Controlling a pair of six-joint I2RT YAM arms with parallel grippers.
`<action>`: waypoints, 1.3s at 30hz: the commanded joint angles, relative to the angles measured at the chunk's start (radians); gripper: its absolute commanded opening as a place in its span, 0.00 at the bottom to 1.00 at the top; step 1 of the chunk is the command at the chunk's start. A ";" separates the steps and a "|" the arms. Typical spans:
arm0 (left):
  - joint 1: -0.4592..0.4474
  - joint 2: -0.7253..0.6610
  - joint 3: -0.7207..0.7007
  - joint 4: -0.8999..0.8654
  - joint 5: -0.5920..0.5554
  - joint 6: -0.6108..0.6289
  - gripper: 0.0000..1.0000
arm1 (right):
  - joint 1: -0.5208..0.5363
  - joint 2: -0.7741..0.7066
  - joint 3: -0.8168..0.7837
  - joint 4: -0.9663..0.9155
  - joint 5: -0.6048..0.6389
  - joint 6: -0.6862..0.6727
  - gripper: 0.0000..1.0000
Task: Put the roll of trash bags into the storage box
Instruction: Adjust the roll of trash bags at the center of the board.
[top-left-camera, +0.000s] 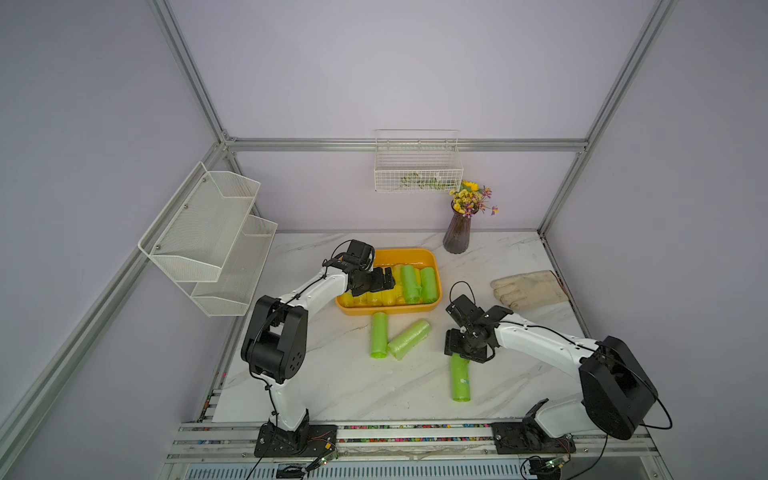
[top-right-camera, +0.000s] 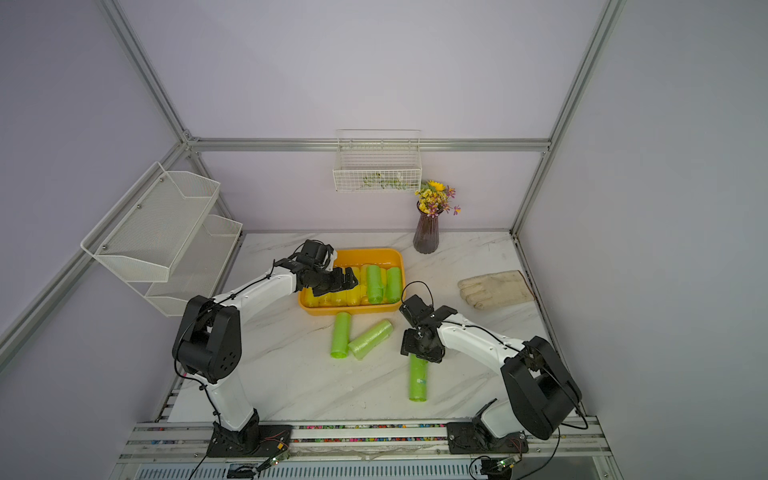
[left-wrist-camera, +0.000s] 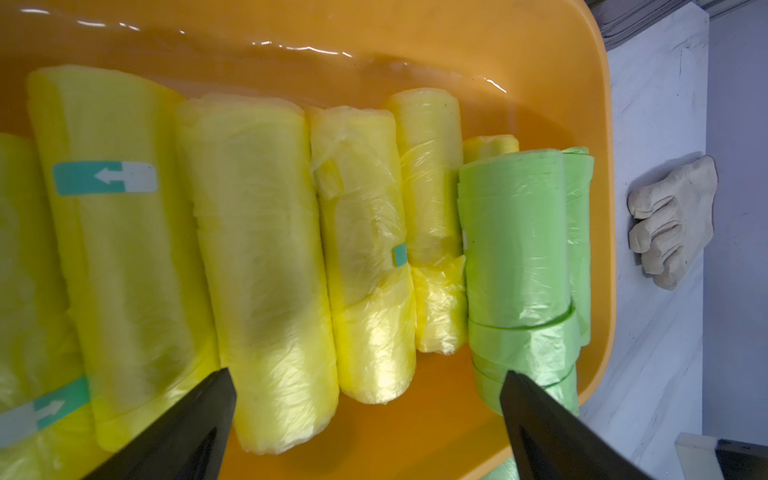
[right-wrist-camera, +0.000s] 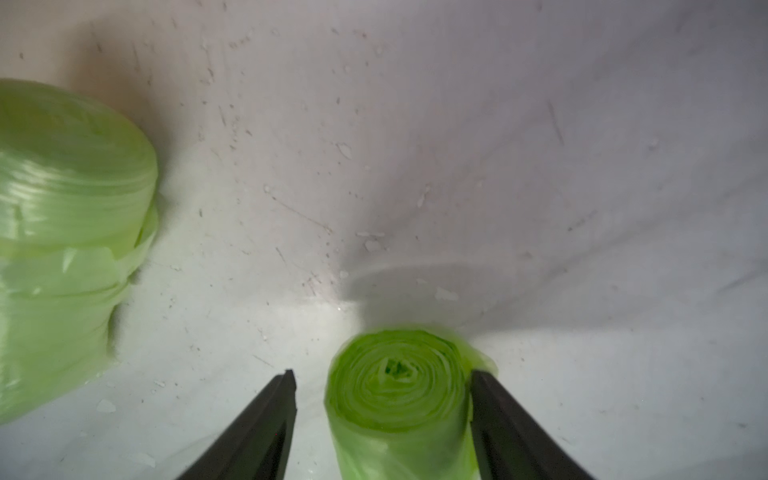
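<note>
**A:** Where is the roll of trash bags (top-left-camera: 460, 380) now?

**B:** It lies flat on the marble table (top-left-camera: 332, 390), in front of the storage box (top-left-camera: 390, 310) and apart from it, on the side of the right arm. It is not in the box.

**A:** How does it look?

**B:** It is a bright green cylinder of thin, shiny plastic, wound tightly. In the right wrist view its end shows a spiral of layers with a small hollow in the middle.

**A:** And the right gripper (right-wrist-camera: 384, 376)?

**B:** Its jaws stand spread, one on each side of the roll's end that is nearer the box. One finger (right-wrist-camera: 498, 415) touches the roll, and the other one has a gap to it. So it does not pinch the roll.

**A:** And the left gripper (left-wrist-camera: 368, 374)?

**B:** It hangs over the orange-yellow box with the jaws wide apart and nothing between them. Below it, yellow rolls (left-wrist-camera: 257, 249) lie side by side, with two green rolls (top-left-camera: 409, 282) at the right end of the box.

**A:** Anything else on the table?

**B:** Two more green ones (top-left-camera: 379, 336) lie just in front of the box, and they meet at one end.
</note>
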 joint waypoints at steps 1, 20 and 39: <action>0.006 -0.051 -0.006 0.007 -0.017 0.023 1.00 | 0.003 0.035 0.055 0.004 0.058 -0.072 0.69; 0.006 -0.035 0.011 0.007 -0.007 0.017 1.00 | 0.068 -0.181 -0.053 -0.069 -0.005 -0.108 0.78; 0.006 -0.039 0.000 0.011 -0.008 0.005 1.00 | 0.194 -0.020 -0.061 -0.050 0.058 -0.119 0.75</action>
